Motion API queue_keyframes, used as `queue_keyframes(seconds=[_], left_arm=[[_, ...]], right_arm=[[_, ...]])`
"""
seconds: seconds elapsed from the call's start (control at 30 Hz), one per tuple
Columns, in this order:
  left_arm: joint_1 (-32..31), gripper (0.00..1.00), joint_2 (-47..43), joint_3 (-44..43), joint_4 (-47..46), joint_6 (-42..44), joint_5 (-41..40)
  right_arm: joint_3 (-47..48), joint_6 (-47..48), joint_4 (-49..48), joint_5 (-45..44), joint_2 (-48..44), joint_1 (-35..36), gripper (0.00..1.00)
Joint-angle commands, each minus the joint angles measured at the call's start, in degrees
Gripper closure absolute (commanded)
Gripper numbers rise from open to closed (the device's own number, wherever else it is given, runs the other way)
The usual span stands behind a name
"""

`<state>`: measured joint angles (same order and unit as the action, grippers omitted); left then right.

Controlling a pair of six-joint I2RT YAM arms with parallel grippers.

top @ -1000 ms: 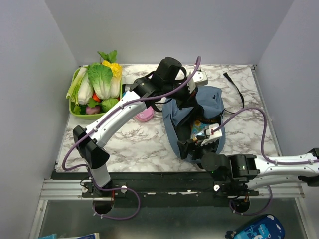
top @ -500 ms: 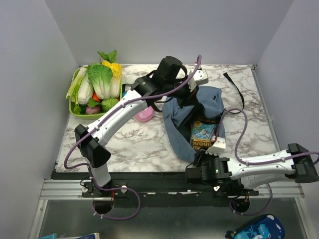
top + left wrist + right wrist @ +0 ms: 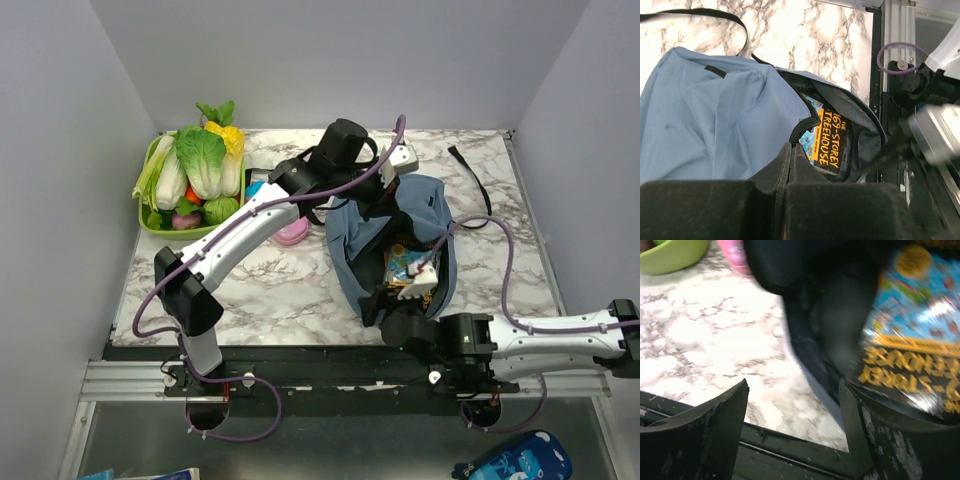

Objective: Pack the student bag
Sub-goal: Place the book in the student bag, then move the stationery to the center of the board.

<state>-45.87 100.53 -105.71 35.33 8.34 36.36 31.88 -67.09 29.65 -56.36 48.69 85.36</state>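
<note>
Blue student bag (image 3: 715,115), unzipped — book (image 3: 832,145) inside

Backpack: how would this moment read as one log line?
left gripper: shut on student bag rim | right gripper: open, empty, near bag mouth | book: inside bag

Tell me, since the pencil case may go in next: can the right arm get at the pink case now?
Probably, though awkwardly: the pink case lies left of the student bag, partly beneath the left arm, so the open right gripper must skirt both.
</note>
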Motion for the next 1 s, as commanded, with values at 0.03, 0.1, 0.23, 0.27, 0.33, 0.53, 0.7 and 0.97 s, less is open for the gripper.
queue_keyframes(seconds=[0.03,0.1,0.23,0.27,0.33,0.53,0.7,0.97], left_arm=[[0.3,1.0,3.6,-9.2,1.0,-1.7,-0.2],[0.6,1.0,5.1,-12.3,1.8,-1.7,-0.2],[2.4,0.89,9.0,-14.3,2.5,-3.0,-0.9],[3.4,0.88,9.7,-14.6,2.3,-3.6,-0.5],[3.8,0.84,11.5,-16.1,2.3,-3.9,-0.9],[5.9,0.83,13.8,-18.7,1.9,-6.0,0.5],[6.0,0.79,9.6,-9.9,-0.3,-5.9,3.0],[6.1,0.36,4.0,-6.3,2.6,-4.6,6.5]], right_arm=[[9.1,35.6,-25.1,4.6,13.6,0.0,0.11],[10.9,43.9,-31.9,5.9,22.0,-0.1,0.03],[13.6,47.7,-35.2,17.1,30.8,-4.6,0.0],[13.4,47.1,-36.2,18.3,31.1,-5.6,0.0],[11.7,47.1,-39.1,18.7,31.1,-7.4,0.0],[5.6,42.5,-39.3,14.3,19.9,-8.2,0.0],[0.0,36.0,-37.0,10.0,3.2,-8.4,0.0],[-6.1,23.0,-29.8,8.7,-8.5,-13.4,0.0]])
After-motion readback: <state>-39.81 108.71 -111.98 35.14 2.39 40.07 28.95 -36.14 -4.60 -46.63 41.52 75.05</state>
